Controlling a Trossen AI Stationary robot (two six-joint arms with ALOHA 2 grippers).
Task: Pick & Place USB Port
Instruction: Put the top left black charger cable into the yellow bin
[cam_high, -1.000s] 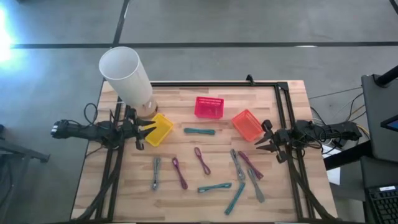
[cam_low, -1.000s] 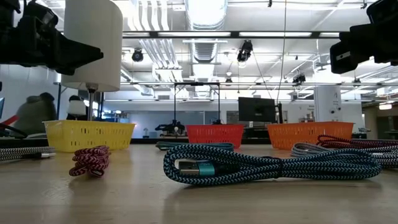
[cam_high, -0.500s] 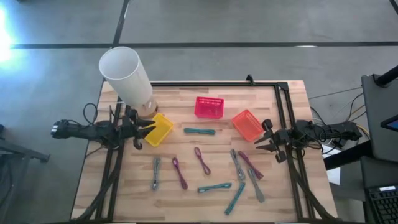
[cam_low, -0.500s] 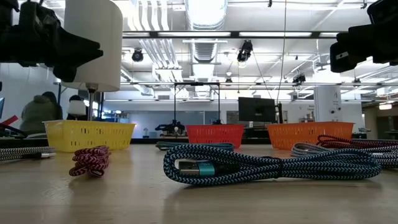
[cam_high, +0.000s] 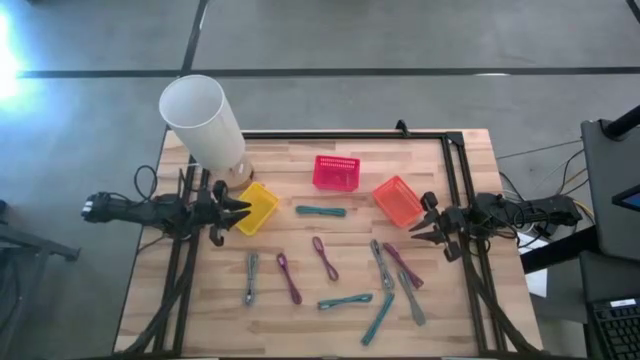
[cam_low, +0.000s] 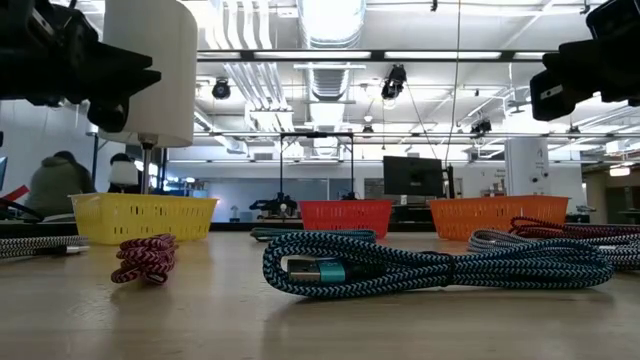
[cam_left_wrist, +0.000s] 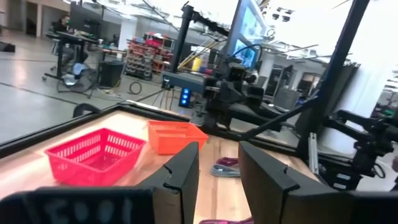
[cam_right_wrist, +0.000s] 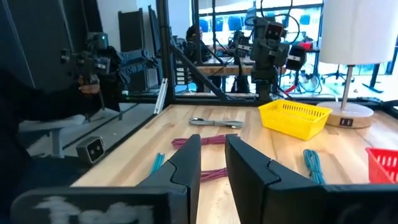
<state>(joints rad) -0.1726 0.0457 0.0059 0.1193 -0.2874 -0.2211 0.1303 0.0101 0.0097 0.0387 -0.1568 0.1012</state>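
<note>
Several coiled USB cables lie flat on the wooden table: a teal one, two magenta ones, and grey, maroon and teal ones toward the right and near side. The low view shows a teal braided cable with its plug closest to the camera. My left gripper hovers open beside the yellow basket, holding nothing. At the table's right edge, my right gripper is open above the table and empty.
A pink-red basket and an orange basket stand toward the far side. A white lamp rises at the far left corner, close to the left arm. A black frame runs along the far and right edges. People sit in the room beyond.
My left gripper has shifted a little beside the yellow basket and turned slightly at the wrist. The cables and baskets have stayed where they were.
</note>
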